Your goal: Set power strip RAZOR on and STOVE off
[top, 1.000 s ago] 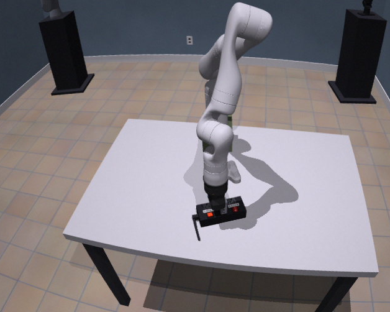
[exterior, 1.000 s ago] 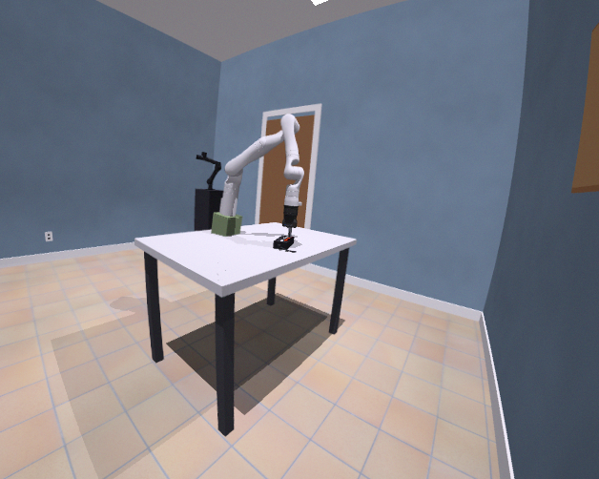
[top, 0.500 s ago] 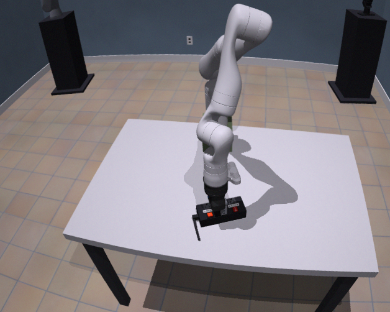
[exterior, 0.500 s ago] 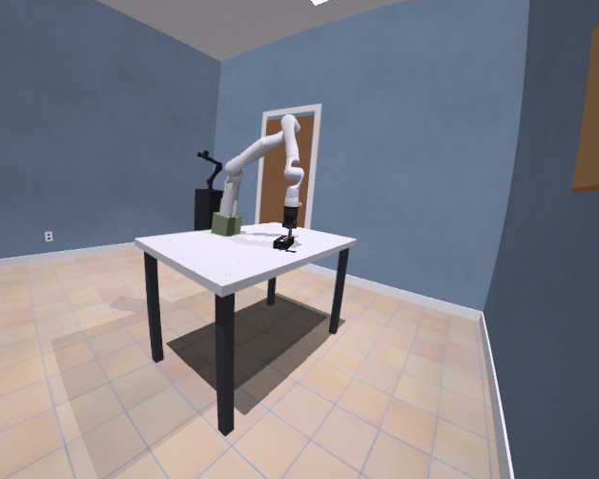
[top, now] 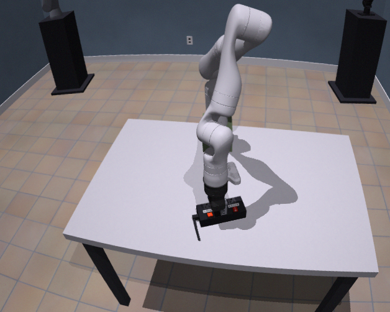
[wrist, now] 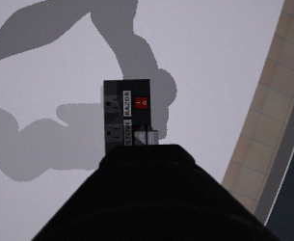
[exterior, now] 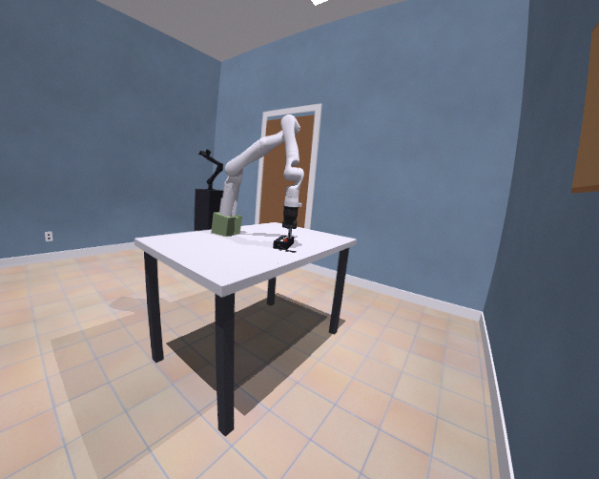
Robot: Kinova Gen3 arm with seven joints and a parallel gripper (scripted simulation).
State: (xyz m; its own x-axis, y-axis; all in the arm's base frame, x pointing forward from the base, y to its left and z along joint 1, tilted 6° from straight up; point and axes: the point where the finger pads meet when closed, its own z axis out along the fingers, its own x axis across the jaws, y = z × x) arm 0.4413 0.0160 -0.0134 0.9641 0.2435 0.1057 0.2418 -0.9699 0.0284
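Pincer (top: 217,211) pressed together, empty, tips on STOVE switch (wrist: 146,136); RAZOR switch (wrist: 142,102) at 12 o'clock of it, strip (top: 237,212) flat on counter (top: 132,173).

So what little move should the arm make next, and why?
Probably press a bit further down on the STOVE switch. The shut gripper sits right over it on the power strip, while the RAZOR switch beside it is not being touched.

A white table (top: 132,173) stood on a tiled floor (top: 38,124); a black power strip (top: 239,212) and a green block (exterior: 226,224) lay on it.
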